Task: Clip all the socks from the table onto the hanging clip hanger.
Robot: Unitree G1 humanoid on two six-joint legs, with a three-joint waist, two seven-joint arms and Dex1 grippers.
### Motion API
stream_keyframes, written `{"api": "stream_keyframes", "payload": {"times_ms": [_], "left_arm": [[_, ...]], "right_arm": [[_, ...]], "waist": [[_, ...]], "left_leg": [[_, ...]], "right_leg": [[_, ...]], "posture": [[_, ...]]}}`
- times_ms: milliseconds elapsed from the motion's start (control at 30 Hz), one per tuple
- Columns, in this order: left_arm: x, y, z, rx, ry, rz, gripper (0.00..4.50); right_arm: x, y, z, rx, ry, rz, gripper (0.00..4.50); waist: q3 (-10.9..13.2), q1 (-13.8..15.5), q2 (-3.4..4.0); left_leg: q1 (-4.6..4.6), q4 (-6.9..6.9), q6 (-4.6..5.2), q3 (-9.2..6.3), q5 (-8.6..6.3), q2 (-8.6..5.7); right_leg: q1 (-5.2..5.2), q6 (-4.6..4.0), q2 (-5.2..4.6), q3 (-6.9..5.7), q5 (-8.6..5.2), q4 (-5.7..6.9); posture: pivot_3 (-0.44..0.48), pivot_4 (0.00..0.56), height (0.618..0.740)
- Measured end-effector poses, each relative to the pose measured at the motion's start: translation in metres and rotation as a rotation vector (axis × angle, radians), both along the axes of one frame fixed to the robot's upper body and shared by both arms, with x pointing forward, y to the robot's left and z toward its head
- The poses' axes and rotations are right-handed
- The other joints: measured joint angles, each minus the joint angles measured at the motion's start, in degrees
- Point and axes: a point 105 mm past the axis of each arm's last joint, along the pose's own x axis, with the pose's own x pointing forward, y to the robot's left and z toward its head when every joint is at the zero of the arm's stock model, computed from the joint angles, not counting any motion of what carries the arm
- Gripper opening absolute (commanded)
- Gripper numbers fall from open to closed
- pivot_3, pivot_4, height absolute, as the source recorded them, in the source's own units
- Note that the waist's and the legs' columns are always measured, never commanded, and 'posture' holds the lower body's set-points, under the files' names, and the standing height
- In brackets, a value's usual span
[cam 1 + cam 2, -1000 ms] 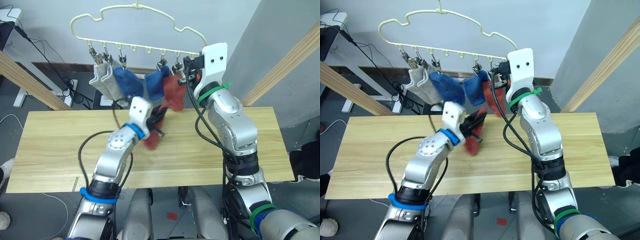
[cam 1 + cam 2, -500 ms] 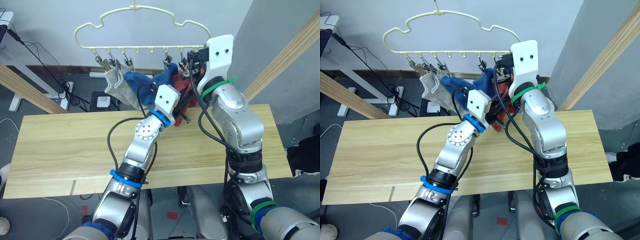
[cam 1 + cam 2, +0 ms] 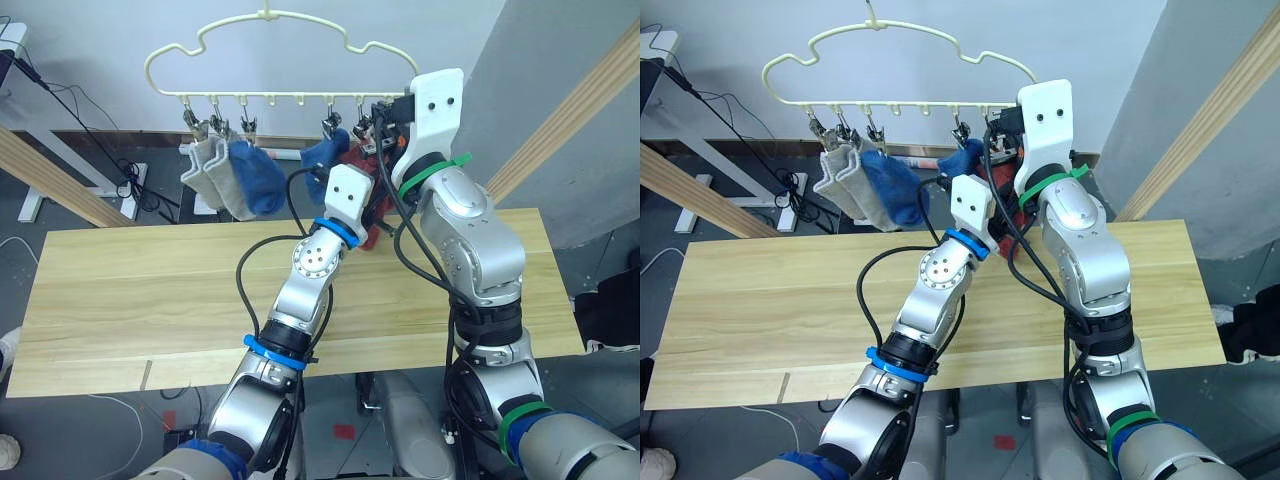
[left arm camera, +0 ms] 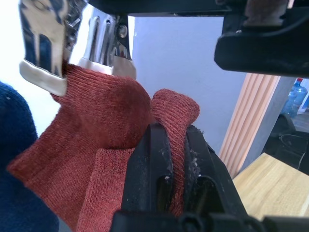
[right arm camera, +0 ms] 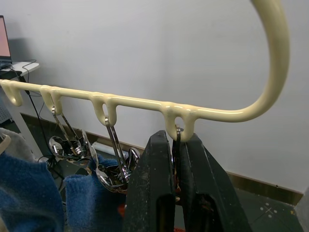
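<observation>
The pale yellow clip hanger (image 3: pixel 275 60) is seen hanging above the far edge of the worktop (image 3: pixel 130 290). Two grey socks (image 3: pixel 208 172) and a blue sock (image 3: pixel 256 178) are clipped side by side at the left end of its bar. A second blue sock (image 3: pixel 322 154) is clipped further right, and a red sock (image 4: pixel 104 108) is held by a metal clip (image 4: pixel 42 53) just beside it. The left hand (image 4: pixel 169 145) is raised up to the hanger, and its two black fingers are squeezed together on another red sock (image 4: pixel 176 108), which is touching the hanging red one. The right hand (image 5: pixel 175 145) is held up at the right end of the bar, with its fingers pressed on the last clip (image 5: pixel 176 137), right under the loop it hangs from. No socks are seen lying on the worktop.
</observation>
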Motion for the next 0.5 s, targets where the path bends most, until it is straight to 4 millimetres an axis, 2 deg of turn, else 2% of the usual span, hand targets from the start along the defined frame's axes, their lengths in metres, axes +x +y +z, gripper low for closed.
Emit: {"api": "stream_keyframes", "payload": {"times_ms": [200, 300, 400, 500], "left_arm": [[-0.027, -0.021, -0.021, 0.053, 0.047, -0.171, 0.00], [-0.035, -0.027, -0.017, 0.055, 0.041, -0.220, 0.00], [-0.034, -0.030, -0.012, 0.027, 0.049, -0.212, 0.00], [-0.022, -0.025, -0.009, -0.008, 0.080, -0.144, 0.00]], "right_arm": [[-0.001, 0.000, 0.001, 0.000, -0.003, -0.001, 0.00], [-0.001, 0.000, 0.001, 0.000, -0.002, -0.002, 0.00], [-0.001, 0.000, 0.001, 0.000, -0.001, -0.002, 0.00], [-0.001, 0.000, 0.001, 0.000, 0.000, -0.002, 0.00]], "waist": [[0.00, 0.01, 0.00], [0.00, 0.00, 0.00], [0.00, -0.03, 0.00], [0.00, -0.05, 0.00]], "left_leg": [[0.00, -0.01, -0.17, 0.01, 0.10, 0.02], [0.01, 0.02, 0.03, 0.00, 0.03, 0.01], [0.01, 0.02, 0.08, 0.00, 0.06, 0.00], [0.00, 0.03, 0.10, -0.01, 0.06, -0.01]], "right_leg": [[0.00, -0.01, 0.00, 0.00, 0.00, 0.00], [0.00, 0.01, 0.00, 0.02, 0.00, 0.03], [0.00, 0.10, 0.01, 0.03, -0.01, 0.03], [0.00, 0.11, 0.01, 0.02, 0.00, 0.03]], "posture": [[-0.112, 0.389, 0.740], [-0.112, 0.389, 0.740], [-0.116, 0.389, 0.740], [-0.116, 0.389, 0.740]]}}
